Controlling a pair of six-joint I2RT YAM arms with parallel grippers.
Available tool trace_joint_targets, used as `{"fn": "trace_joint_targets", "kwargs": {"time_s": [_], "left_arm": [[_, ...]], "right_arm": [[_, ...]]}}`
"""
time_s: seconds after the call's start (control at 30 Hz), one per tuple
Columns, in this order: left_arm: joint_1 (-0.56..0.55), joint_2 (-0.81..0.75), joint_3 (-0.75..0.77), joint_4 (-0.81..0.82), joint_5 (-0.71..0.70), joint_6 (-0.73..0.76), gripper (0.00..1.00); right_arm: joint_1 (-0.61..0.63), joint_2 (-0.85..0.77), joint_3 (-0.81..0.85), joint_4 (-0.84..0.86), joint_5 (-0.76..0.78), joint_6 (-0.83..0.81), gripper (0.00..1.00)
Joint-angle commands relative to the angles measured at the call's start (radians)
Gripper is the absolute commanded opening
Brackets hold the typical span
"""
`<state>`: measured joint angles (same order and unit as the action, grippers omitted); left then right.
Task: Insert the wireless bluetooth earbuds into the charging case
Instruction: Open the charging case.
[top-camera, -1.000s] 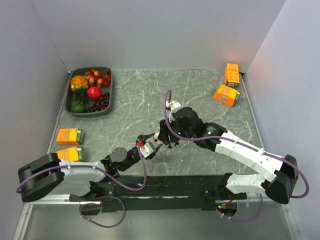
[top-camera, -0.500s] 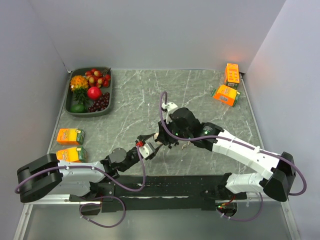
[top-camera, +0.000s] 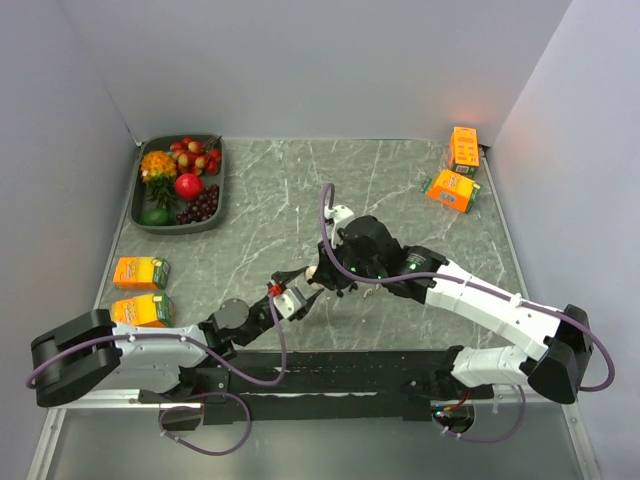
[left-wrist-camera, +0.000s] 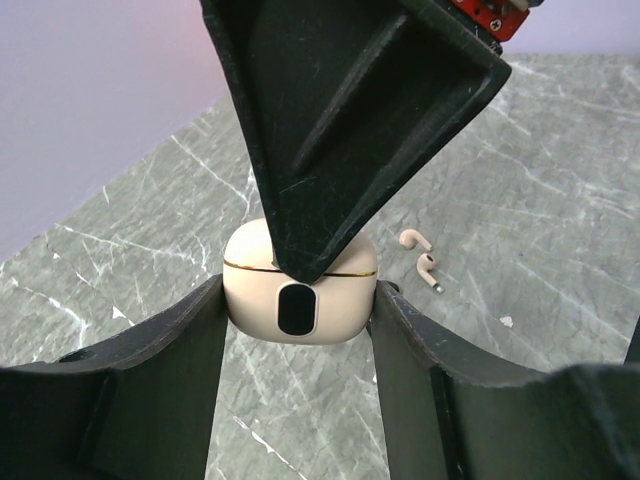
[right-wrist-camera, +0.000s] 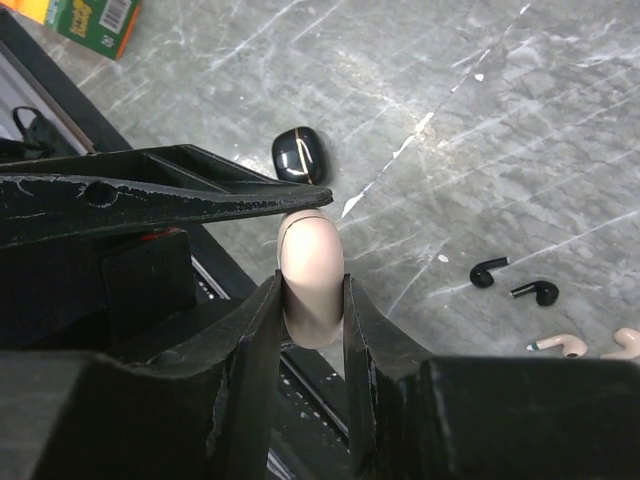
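A closed beige charging case (left-wrist-camera: 255, 290) with a gold seam is held off the table between both grippers. My left gripper (left-wrist-camera: 300, 305) is shut on its two sides. My right gripper (right-wrist-camera: 312, 290) is shut on its front and back, and one of its fingers (left-wrist-camera: 340, 130) covers the lid. In the top view the grippers meet at mid-table (top-camera: 305, 285). Two tiny black earbuds (right-wrist-camera: 488, 271) (right-wrist-camera: 535, 292) lie on the table, apart from both grippers. A black charging case (right-wrist-camera: 300, 155) lies closed on the table beyond the left gripper's finger (right-wrist-camera: 150, 190).
Two beige earbuds (left-wrist-camera: 412, 240) (left-wrist-camera: 430, 270) lie on the table next to the black ones. A tray of fruit (top-camera: 140, 215) stands at the back left. Orange cartons lie at the left (top-camera: 140, 272) (top-camera: 140, 310) and at the back right (top-camera: 452, 190) (top-camera: 464, 148).
My right gripper has shifted a little left and nearer, and my left gripper has drawn slightly back and left. The two stay together at the beige case.
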<state>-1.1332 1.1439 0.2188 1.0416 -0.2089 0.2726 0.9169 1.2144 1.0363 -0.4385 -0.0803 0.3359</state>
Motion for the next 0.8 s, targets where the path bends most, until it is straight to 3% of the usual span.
{"fn": "trace_joint_targets", "kwargs": {"time_s": [0.0, 0.47, 0.77], "left_arm": [[-0.011, -0.047, -0.024, 0.126, -0.02, -0.009, 0.01], [-0.017, -0.142, -0.052, 0.15, -0.033, -0.01, 0.01], [-0.031, -0.13, -0.035, 0.118, -0.047, 0.013, 0.01]], "right_arm": [[-0.003, -0.041, 0.024, 0.023, 0.004, 0.008, 0.0], [-0.144, -0.128, -0.065, 0.156, -0.323, 0.077, 0.0], [-0.168, -0.156, -0.084, 0.187, -0.389, 0.084, 0.0]]}}
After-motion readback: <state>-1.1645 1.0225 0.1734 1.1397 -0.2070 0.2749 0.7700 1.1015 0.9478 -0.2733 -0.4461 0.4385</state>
